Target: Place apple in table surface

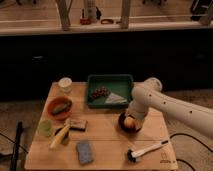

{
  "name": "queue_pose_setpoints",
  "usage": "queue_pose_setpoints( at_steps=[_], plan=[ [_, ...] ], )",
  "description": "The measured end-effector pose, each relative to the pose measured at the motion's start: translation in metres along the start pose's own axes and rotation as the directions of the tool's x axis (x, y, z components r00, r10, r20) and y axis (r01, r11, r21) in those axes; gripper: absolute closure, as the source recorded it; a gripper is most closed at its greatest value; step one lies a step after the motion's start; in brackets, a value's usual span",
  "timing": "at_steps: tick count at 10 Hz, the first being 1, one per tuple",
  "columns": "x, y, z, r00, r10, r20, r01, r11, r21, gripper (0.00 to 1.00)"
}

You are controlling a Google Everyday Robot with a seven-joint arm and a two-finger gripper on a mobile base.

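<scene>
The apple (129, 123), small and yellow-orange, lies in a dark bowl (122, 125) on the right half of the light wooden table surface (105, 136). My white arm reaches in from the right and bends down over the bowl. My gripper (133, 117) is right at the apple, just above its right side, and partly hides the bowl. Whether it touches the apple does not show.
A green tray (110, 80) with grapes (99, 93) and a clear bag stands behind the bowl. A white cup (65, 84), an orange bowl (59, 107), a banana (59, 136), a grey-blue sponge (84, 151) and a white brush (146, 149) lie around the table.
</scene>
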Motion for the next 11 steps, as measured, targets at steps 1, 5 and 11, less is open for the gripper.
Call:
queue_pose_setpoints(
  at_steps=[1,5,11],
  plan=[
    [-0.001,-0.002,0.003,1.000,0.000,0.004,0.000,1.000,-0.006,0.21],
    [0.000,-0.010,0.011,1.000,0.006,0.014,-0.005,1.000,-0.012,0.21],
    [0.007,-0.011,0.013,0.999,0.029,0.027,-0.029,1.000,-0.004,0.29]
  ],
)
